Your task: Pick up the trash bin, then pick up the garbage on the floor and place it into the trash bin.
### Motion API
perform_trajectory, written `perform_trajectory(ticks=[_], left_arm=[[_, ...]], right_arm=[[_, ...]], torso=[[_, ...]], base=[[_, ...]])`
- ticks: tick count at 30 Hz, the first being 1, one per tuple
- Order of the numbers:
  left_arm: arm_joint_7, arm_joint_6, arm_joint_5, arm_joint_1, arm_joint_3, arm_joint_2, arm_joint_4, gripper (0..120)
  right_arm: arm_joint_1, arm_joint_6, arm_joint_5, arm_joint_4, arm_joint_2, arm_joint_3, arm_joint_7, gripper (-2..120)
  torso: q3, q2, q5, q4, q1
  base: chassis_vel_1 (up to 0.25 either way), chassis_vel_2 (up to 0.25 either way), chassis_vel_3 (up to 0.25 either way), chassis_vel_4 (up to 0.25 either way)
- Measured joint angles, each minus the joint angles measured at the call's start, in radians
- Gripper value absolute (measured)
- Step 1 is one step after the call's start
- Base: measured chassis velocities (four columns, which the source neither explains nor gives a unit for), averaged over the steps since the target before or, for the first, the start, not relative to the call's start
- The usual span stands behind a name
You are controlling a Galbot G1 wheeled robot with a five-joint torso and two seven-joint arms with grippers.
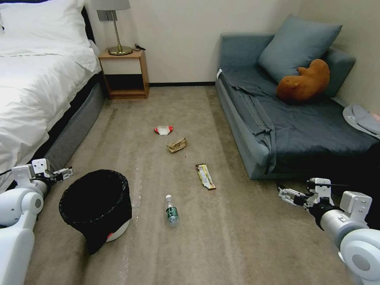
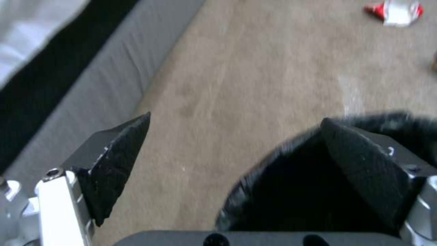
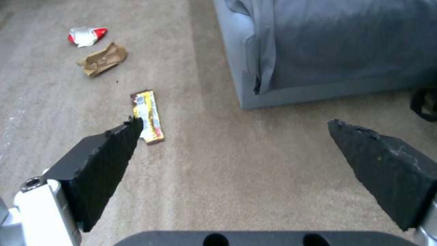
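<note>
Four pieces of garbage lie on the carpet (image 1: 221, 245) in front of you, strung out from near to far: the clear bottle (image 1: 171, 211) with its green label lies on its side nearest, just right of the trash bin (image 1: 96, 206); the long yellow-brown wrapper (image 1: 206, 176) sits a little farther and to the right; the crumpled brown paper (image 1: 177, 145) is beyond that, and the red-and-white wrapper (image 1: 163, 130) lies farthest. Your trash bin stands at the near left, lined with a crinkly black bag, its whitish base showing low on the right side. Your left tool (image 1: 65, 172) hovers just beside the bin's far-left rim, its fingers (image 2: 119, 164) spread wide and gripping nothing; in the left wrist view one finger sits over the carpet and the other over the bin's black mouth. Your right tool (image 1: 285, 194) hangs at the near right, close to the sofa's (image 1: 277, 130) corner, also spread wide and empty, well apart from the yellow-brown wrapper. You have the bed (image 1: 35, 79) along the left and a nightstand (image 1: 124, 73) at the far wall.
</note>
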Motion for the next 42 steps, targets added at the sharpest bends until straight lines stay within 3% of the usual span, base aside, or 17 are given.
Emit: perform_trajectory(ticks=[15, 29, 30, 31, 33, 37, 40, 42], left_arm=[[0.019, 0.011, 0.115, -0.016, 0.068, -0.039, 0.074, 100], [0.032, -0.008, 0.197, -0.043, 0.088, -0.062, 0.149, 94], [0.038, -0.015, 0.213, -0.048, 0.09, -0.064, 0.159, 85], [0.038, -0.015, 0.213, -0.048, 0.09, -0.064, 0.159, 85], [0.04, -0.017, 0.217, -0.049, 0.091, -0.066, 0.169, 73], [0.04, -0.022, 0.22, -0.05, 0.09, -0.066, 0.177, 63], [0.046, -0.032, 0.22, -0.047, 0.084, -0.065, 0.184, 46], [0.05, -0.036, 0.219, -0.044, 0.082, -0.064, 0.184, 41]], right_arm=[[0.0, 0.021, -0.012, -0.007, 0.017, -0.007, -0.005, 100], [-0.01, 0.038, -0.03, -0.008, 0.025, -0.008, -0.012, 100], [-0.011, 0.041, -0.03, -0.007, 0.026, -0.008, -0.012, 100], [-0.011, 0.041, -0.03, -0.007, 0.026, -0.008, -0.012, 100], [-0.014, 0.043, -0.026, -0.003, 0.026, -0.007, -0.012, 100], [-0.016, 0.044, -0.023, -0.002, 0.026, -0.005, -0.012, 100], [-0.02, 0.044, -0.023, -0.001, 0.029, -0.005, -0.012, 100], [-0.021, 0.044, -0.023, 0.0, 0.03, -0.005, -0.012, 100]], torso=[[0.0, 0.0, 0.0001, -0.0001, 0.0], [0.0, 0.0, 0.0001, -0.0001, 0.0], [0.0, 0.0, 0.0001, -0.0001, 0.0], [0.0, 0.0, 0.0001, -0.0001, 0.0], [0.0, 0.0, 0.0001, -0.0001, 0.0], [0.0, 0.0, 0.0002, 0.0, 0.0], [0.0, 0.0, 0.0003, -0.0001, 0.0], [0.0, 0.0, 0.0003, 0.0, 0.0]], base=[[0.0, 0.0, 0.0, 0.0], [0.0, 0.0, 0.0, 0.0], [0.0, 0.0, 0.0, 0.0], [0.0, 0.0, 0.0, 0.0], [0.0, 0.0, 0.0, 0.0], [0.0, 0.0, 0.0, 0.0], [0.0, 0.0, 0.0, 0.0], [0.0, 0.0, 0.0, 0.0]])
